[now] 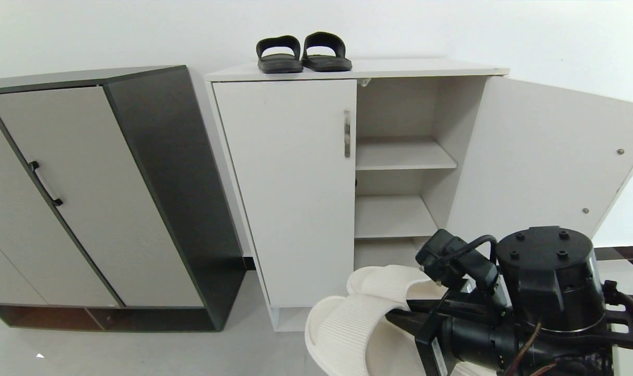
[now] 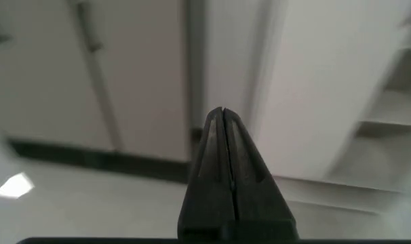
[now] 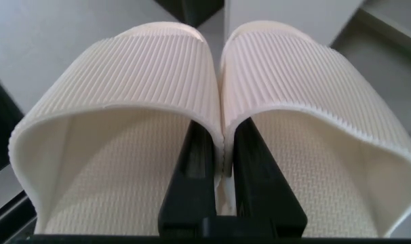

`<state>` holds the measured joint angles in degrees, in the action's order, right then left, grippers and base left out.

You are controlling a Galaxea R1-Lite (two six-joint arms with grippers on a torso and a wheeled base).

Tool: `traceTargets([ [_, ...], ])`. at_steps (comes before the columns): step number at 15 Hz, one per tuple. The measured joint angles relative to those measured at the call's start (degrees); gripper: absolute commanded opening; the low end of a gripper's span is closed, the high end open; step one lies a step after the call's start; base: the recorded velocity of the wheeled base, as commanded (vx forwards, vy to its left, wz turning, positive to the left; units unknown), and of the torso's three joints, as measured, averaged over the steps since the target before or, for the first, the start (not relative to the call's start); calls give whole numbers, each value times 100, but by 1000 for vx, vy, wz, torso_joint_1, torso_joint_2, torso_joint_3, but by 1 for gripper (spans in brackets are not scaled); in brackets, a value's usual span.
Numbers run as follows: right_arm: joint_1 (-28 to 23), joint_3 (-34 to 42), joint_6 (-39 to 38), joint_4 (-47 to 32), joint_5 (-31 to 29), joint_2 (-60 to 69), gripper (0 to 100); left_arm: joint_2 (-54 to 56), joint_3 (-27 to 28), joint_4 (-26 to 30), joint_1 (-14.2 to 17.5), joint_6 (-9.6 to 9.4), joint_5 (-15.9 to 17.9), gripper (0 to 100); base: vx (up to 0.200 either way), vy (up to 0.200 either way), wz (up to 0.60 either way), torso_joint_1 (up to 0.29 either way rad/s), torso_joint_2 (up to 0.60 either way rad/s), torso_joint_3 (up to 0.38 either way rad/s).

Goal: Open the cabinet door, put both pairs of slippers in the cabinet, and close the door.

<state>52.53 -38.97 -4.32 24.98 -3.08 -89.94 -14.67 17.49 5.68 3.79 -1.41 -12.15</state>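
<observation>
Near the open cabinet (image 1: 285,193), the right gripper (image 3: 222,139) is clamped on both white slippers (image 1: 348,324) and should hold tight, keep them level and slide them far onto a shelf (image 1: 392,215), while the left gripper's (image 2: 223,116) jaws are together.

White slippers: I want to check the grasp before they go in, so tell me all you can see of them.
The white slippers are a cream pair of slides, soft foam by the look, with ribbed straps and textured footbeds. They sit side by side, their inner strap edges pinched together by the right gripper, one finger inside each slipper. In the head view they are held low before the open cabinet.
</observation>
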Motion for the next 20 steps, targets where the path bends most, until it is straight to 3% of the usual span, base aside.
traceTargets([
  [2, 20, 2, 0, 4, 13, 4, 0, 563, -766, -301, 486, -104, 201, 0, 0, 0, 0, 0, 0, 0],
  [3, 9, 2, 0, -7, 11, 4, 0, 706, -1097, -677, 572, -129, 591, 0, 0, 0, 0, 0, 0, 0],
  [4, 4, 2, 0, -2, 7, 6, 0, 800, -1351, -916, 613, -127, 1202, 0, 0, 0, 0, 0, 0, 0],
  [5, 9, 2, 0, -5, 11, 4, 0, 869, -1529, -1006, 635, -72, 1864, 0, 0, 0, 0, 0, 0, 0],
  [6, 11, 4, 0, -2, 11, 4, 0, 911, -1631, -967, 651, -13, 2310, 0, 0, 0, 0, 0, 0, 0],
  [8, -5, 9, 0, -5, 11, 0, 0, 961, -1720, -913, 660, 272, 3194, 0, 0, 0, 0, 0, 0, 0],
  [9, -5, 9, 0, -5, 13, -2, 0, 974, -1731, -916, 664, 597, 3379, 0, 0, 0, 0, 0, 0, 0],
  [10, -7, 9, 0, -2, 13, -2, 0, 983, -1742, -913, 664, 661, 3416, 0, 0, 0, 0, 0, 0, 0],
  [11, -18, 13, 0, -5, 11, -2, 0, 990, -1744, -912, 664, 417, 3301, 0, 0, 0, 0, 0, 0, 0],
  [13, -27, 13, 7, -5, 16, -2, 0, 987, -1749, -883, 552, 174, 3500, 0, 0, 0, 0, 0, 0, 0],
  [15, -24, 37, 9, 0, 11, 0, 0, 974, -1747, -858, 52, 137, 3504, 0, 0, 0, 0, 0, 0, 0],
  [16, -27, 41, 9, 4, 11, 6, 0, 974, -1747, -858, -115, 121, 3177, 0, 0, 0, 0, 0, 0, 0],
  [18, -28, 48, 5, 91, 11, 6, 0, 1001, -1747, -855, -127, 30, 1702, 0, 0, 0, 0, 0, 0, 0],
  [19, -33, 50, 2, 187, 11, 0, 0, 1013, -1747, -855, -101, -22, 1262, 0, 0, 0, 0, 0, 0, 0],
  [20, -35, 50, 0, 223, 7, -7, 0, 1037, -1747, -847, -93, -104, 1275, 0, 0, 0, 0, 0, 0, 0],
])
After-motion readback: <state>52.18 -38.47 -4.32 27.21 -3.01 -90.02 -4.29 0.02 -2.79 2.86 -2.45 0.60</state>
